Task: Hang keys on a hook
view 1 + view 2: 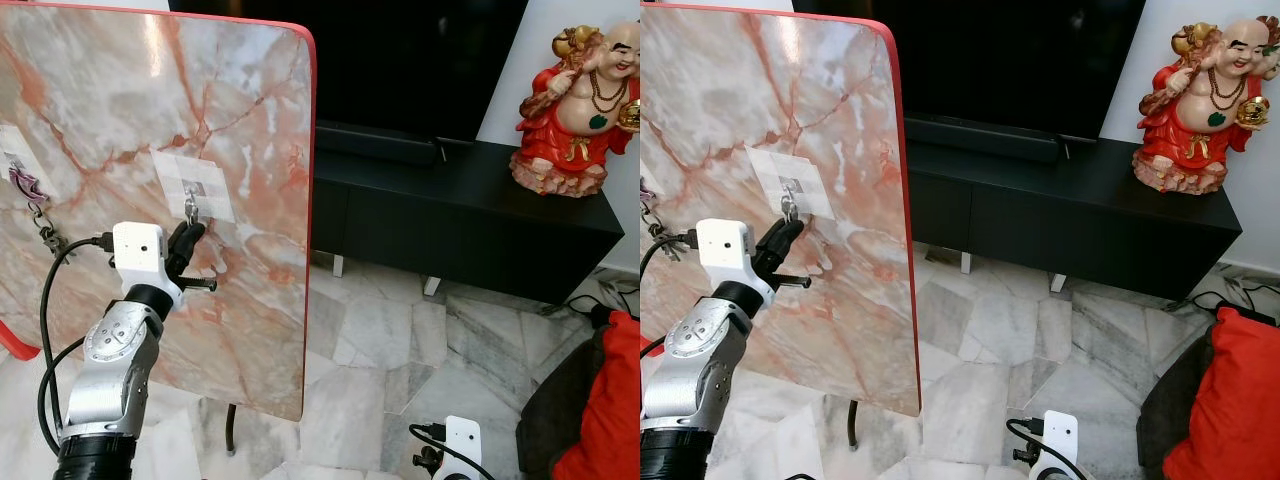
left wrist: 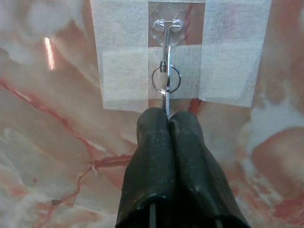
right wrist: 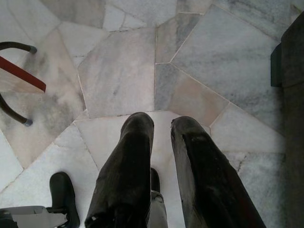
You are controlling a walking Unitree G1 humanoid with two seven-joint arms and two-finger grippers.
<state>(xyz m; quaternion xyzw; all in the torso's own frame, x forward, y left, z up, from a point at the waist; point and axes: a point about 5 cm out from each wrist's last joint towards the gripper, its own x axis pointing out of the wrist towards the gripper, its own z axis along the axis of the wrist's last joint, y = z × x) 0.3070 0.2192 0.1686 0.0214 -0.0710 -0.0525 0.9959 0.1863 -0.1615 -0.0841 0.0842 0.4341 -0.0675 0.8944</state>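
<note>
A clear hook (image 2: 166,27) is stuck on a white taped patch (image 1: 193,185) on an upright marble board (image 1: 250,310). A silver key ring (image 2: 174,79) hangs around the hook's wire. My left gripper (image 2: 168,116) is pressed up against the board just below the hook. It is shut on the thin metal key (image 2: 166,102) that hangs from the ring. In the eye views the left gripper (image 1: 191,229) reaches the patch from below. My right gripper (image 3: 161,127) hangs low over the floor, open and holding nothing.
Another bunch of keys on a chain (image 1: 38,212) hangs at the board's left edge. A black TV cabinet (image 1: 480,215) with a red statue (image 1: 580,100) stands behind to the right. A red cushion (image 1: 612,400) lies at the far right on a dark grey seat.
</note>
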